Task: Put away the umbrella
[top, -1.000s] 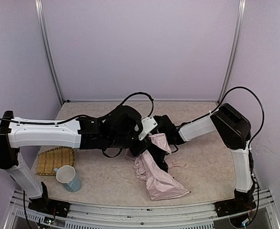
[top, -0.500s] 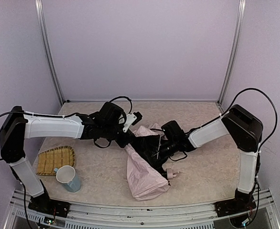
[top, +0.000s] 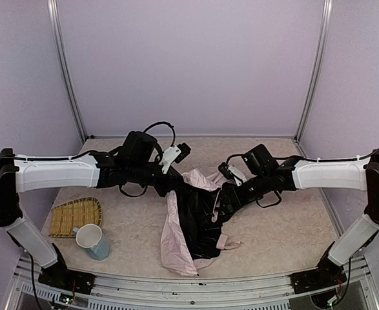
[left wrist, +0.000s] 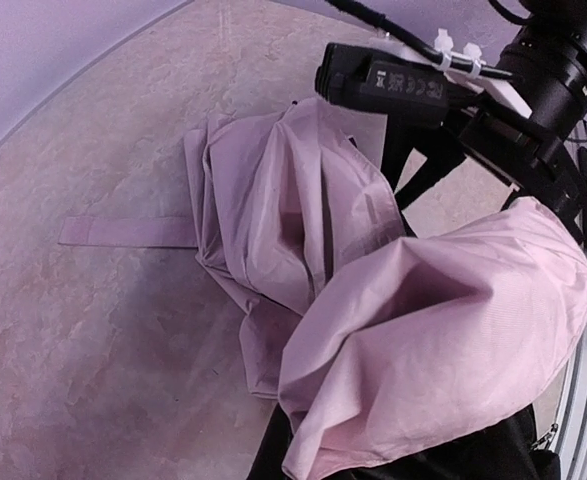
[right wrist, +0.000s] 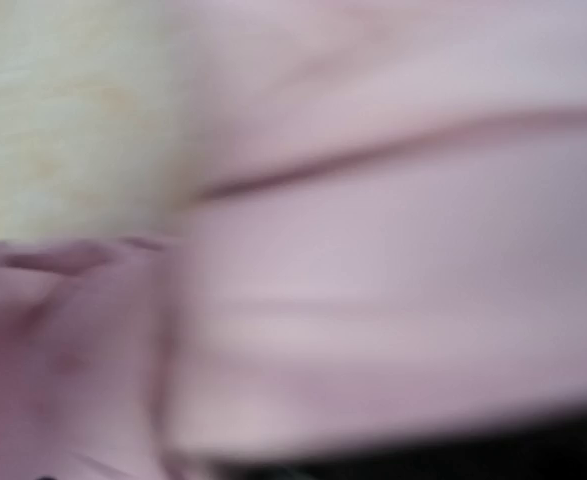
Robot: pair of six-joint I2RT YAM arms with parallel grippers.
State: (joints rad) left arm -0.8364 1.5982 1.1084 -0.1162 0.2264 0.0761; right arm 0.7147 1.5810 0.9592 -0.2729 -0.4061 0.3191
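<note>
The umbrella [top: 192,223] lies half-collapsed on the table, pale pink fabric outside and black lining spread open. Its pink handle end [top: 226,243] points to the near right. My left gripper [top: 176,187] sits at the umbrella's far left top. In the left wrist view pink fabric [left wrist: 423,330] drapes over its jaws and hides them, and it looks shut on the cloth. My right gripper [top: 223,197] hovers over the black lining from the right. Its fingers [left wrist: 403,160] stand spread apart in the left wrist view. The right wrist view is a blur of pink fabric [right wrist: 373,300].
A woven bamboo tray [top: 76,216] and a pale blue mug [top: 92,241] sit at the near left. A pink strap [left wrist: 123,232] lies flat on the table beside the fabric. Metal frame posts [top: 315,71] stand at the back corners.
The right arm has swung out to the right and its fingers have come apart. The left arm pulled back to the left. The umbrella spread out, showing more black lining.
</note>
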